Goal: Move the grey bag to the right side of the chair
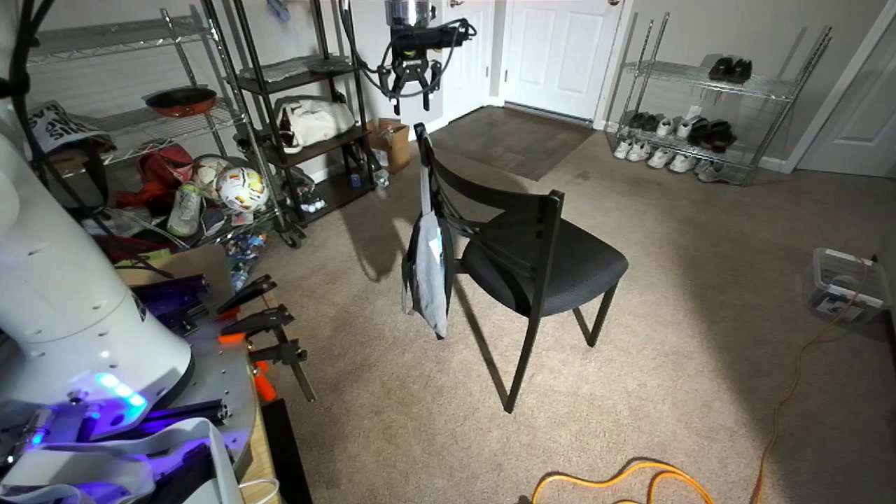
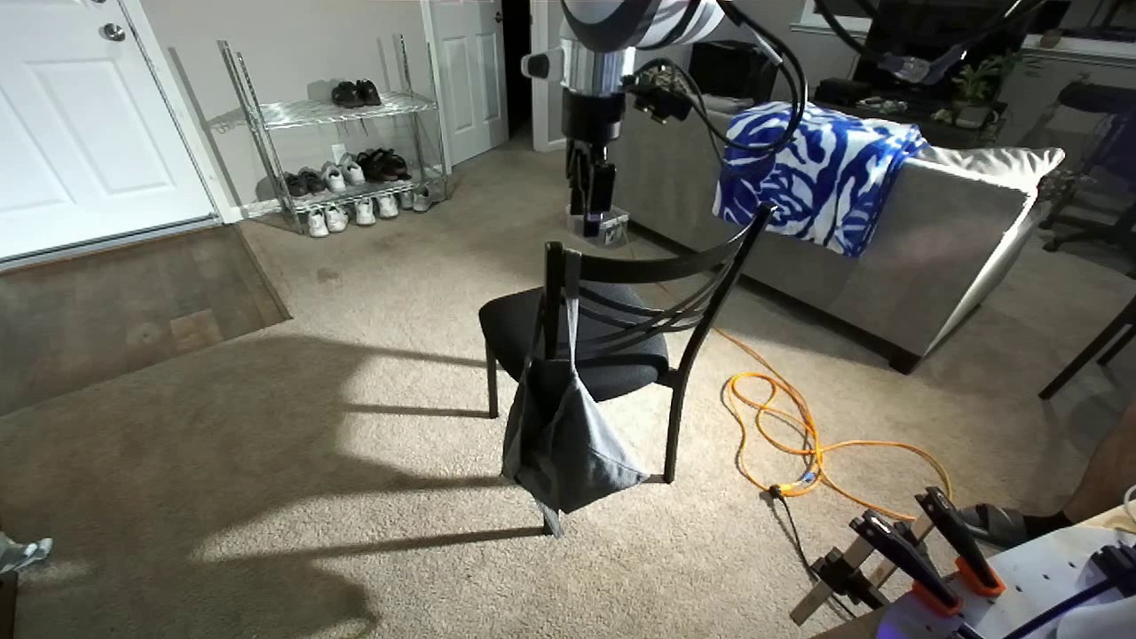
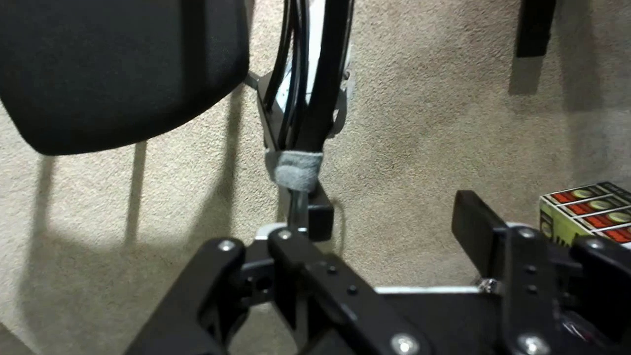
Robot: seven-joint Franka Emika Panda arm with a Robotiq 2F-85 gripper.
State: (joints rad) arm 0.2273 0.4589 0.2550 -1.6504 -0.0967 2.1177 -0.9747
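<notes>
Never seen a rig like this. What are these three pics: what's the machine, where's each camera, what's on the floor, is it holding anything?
The machine is one jointed robot arm; the black part at its end is the gripper, which does the grasping. Two pictures come from cameras outside the robot, viewing the scene from different places. The wrist view comes from a camera on the arm itself, looking down past the gripper's fingers toward the chair.

That chair stands on carpet, and an orange cord lies on the carpet too. A grey bag hangs from the chair, a handle looped over the backrest near one end. Nothing is held: the fingers are spread apart with no object between them.
</notes>
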